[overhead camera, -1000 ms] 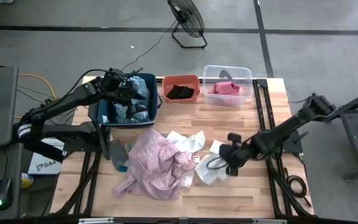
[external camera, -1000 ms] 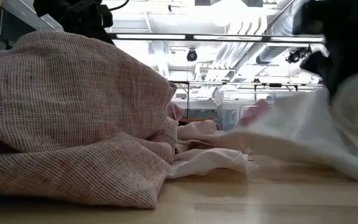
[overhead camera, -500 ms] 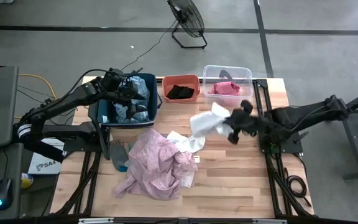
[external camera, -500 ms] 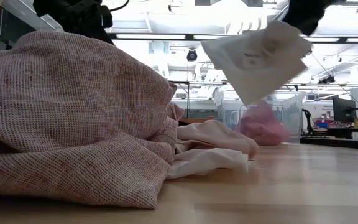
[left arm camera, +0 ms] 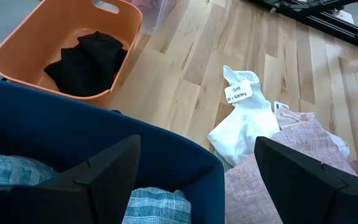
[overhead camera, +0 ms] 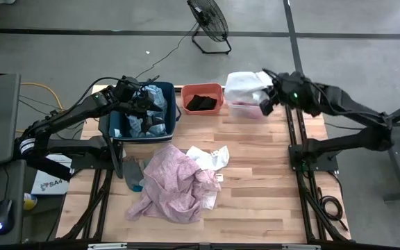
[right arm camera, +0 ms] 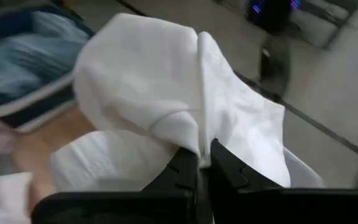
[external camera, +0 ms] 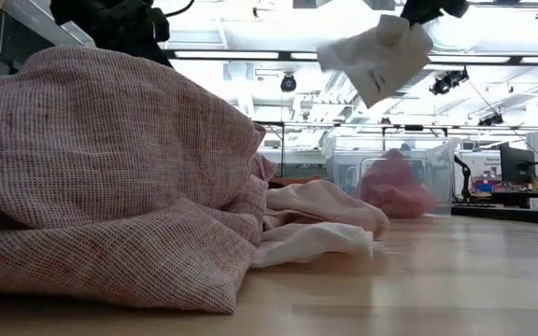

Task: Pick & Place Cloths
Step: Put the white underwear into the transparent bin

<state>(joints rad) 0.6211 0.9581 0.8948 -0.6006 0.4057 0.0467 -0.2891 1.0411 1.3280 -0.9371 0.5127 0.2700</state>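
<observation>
The right pincer [overhead camera: 265,97] was clamped on a crumpled white fabric cloth [overhead camera: 245,87], holding it in the air above the clear plastic bin [overhead camera: 278,82] at the desk's [overhead camera: 269,180] far edge, near its far right corner; a coral pink cloth [external camera: 395,184] lay in that bin. The left pincer [overhead camera: 142,103] hung over the dark blue plastic bin [overhead camera: 173,114] near the far left corner, its fingers apart and empty, above the blue-teal plaid cloth [left arm camera: 154,208] inside. A small black cloth [overhead camera: 200,102] sat in the orange plastic bin [overhead camera: 201,89] between the two. A large pale pink woven cloth [overhead camera: 176,184] lay heaped mid-desk, with another white cloth [overhead camera: 208,157] touching it.
</observation>
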